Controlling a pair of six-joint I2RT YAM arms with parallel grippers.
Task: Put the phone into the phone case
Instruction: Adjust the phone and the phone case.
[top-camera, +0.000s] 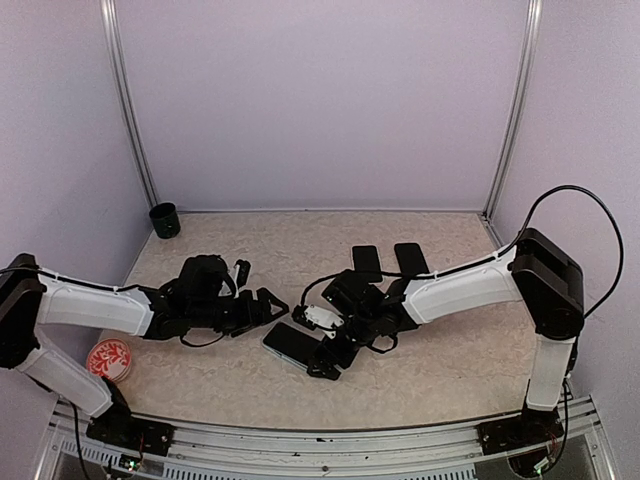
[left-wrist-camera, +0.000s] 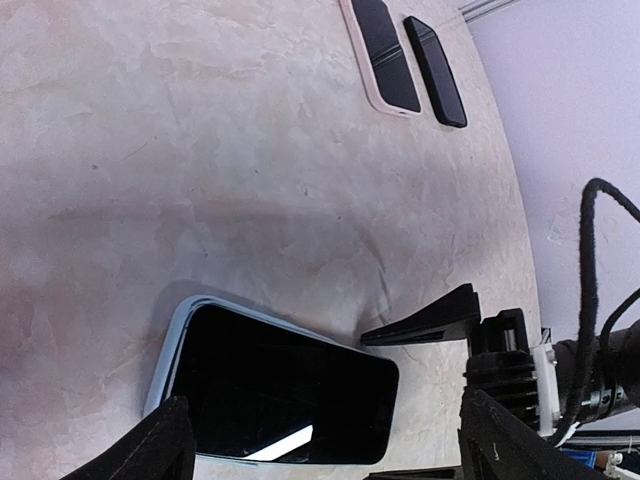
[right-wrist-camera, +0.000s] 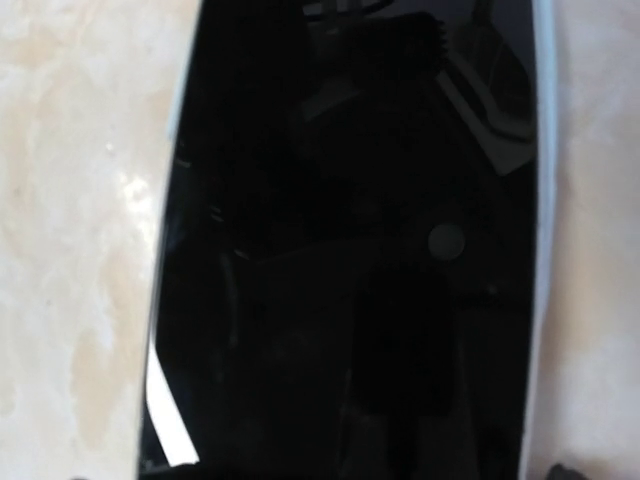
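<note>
Lying face up on the table, the phone (top-camera: 290, 343) is at the front centre with its black screen ringed by the pale blue rim of the phone case (left-wrist-camera: 163, 360) (whether it is pressed fully home I cannot tell). The right claw (top-camera: 315, 345) hangs directly over its right end, one finger (left-wrist-camera: 425, 325) just beside the far long edge and the other at the near edge. The jaws stand wide astride the phone and do not grip it. The left claw (left-wrist-camera: 325, 395) is released, fingers spread wide with nothing between them, just off the phone's left end and facing along it.

Farther back on the table, well apart from the claws, lie two more phones side by side: one in a pinkish case (left-wrist-camera: 385, 55) and a plain black one (left-wrist-camera: 435, 70). A dark cup (top-camera: 164, 220) stands in the far left corner. A round red-patterned disc (top-camera: 108, 359) sits beside the left arm's base.

The table top is beige marbled, enclosed by lilac walls with metal corner posts (top-camera: 130, 110).
</note>
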